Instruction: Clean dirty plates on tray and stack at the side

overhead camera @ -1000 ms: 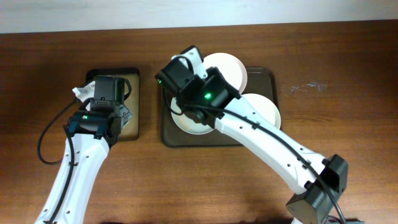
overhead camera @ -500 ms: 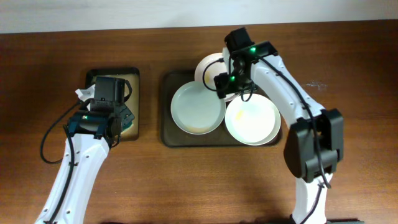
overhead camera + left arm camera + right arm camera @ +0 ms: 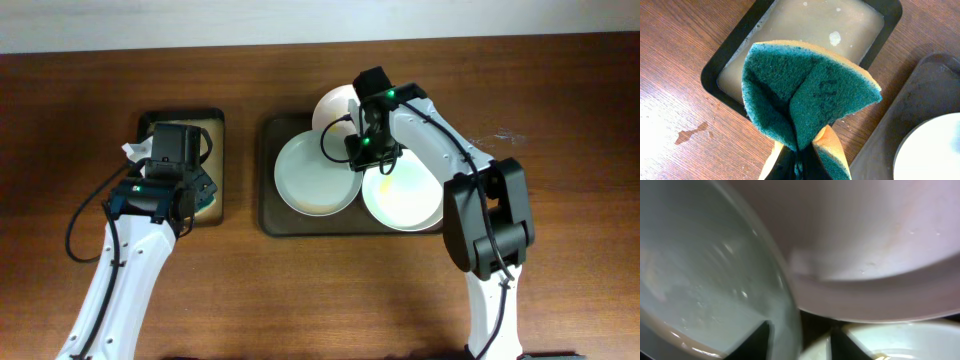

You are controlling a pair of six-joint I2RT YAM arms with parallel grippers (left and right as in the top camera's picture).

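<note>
Three white plates lie on the dark tray (image 3: 272, 214): a left plate (image 3: 312, 170), a back plate (image 3: 333, 106) and a right plate (image 3: 408, 198) with a yellow smear. My right gripper (image 3: 365, 152) is low where the three plates meet. In the right wrist view it (image 3: 800, 341) is open, and its fingers straddle the rim of the left plate (image 3: 700, 270), beside the back plate (image 3: 865, 240) and the right plate (image 3: 900, 341). My left gripper (image 3: 188, 186) is shut on a folded green and yellow sponge (image 3: 810, 100) and holds it above the basin.
A black-rimmed basin (image 3: 216, 122) of tan cloudy water stands left of the tray; it also shows in the left wrist view (image 3: 725, 65). There are water spots on the wood (image 3: 690, 135).
My right gripper has come down among the plates. The left arm and sponge have not moved.
</note>
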